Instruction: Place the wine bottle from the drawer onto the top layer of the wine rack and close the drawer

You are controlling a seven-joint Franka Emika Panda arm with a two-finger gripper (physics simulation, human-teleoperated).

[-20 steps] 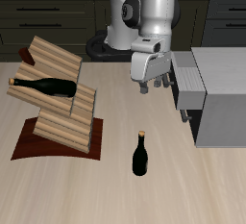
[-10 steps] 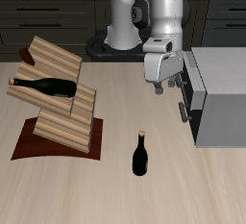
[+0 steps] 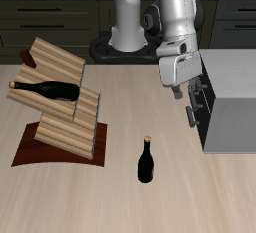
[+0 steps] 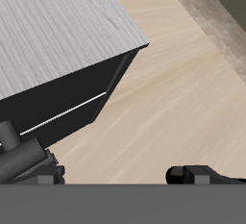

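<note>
**Claw at the cabinet front, one bottle already lying on the rack**

I'm looking at the wine rack (image 3: 60, 102) as my landmark, sitting on its dark base board (image 3: 35, 155) on the worktop (image 3: 120, 202). A wine bottle (image 3: 50, 89) lies on its side across the slats of the rack, high up in the stack, neck pointing away from the cabinet; whether it rests on the very top layer (image 3: 52, 59) or the tier just beneath it, I can't tell from here. A second bottle (image 3: 146, 161) stands upright on the worktop, well apart from the rack, nearer the front edge and between the rack and the cabinet.

My claw (image 3: 182, 90) hangs on the far side of that standing bottle from the rack, right up against the front of the grey cabinet (image 3: 232, 102), beside the drawer (image 3: 200, 107) and its dark handle (image 3: 193, 117). Nothing is in it that I can see. Are the fingers apart or together? I can't tell: the outside camera shows them too small, and the wrist camera only gives me the cabinet (image 4: 58, 45), dark parts of the claw at the edge and bare worktop (image 4: 163, 103).
</note>
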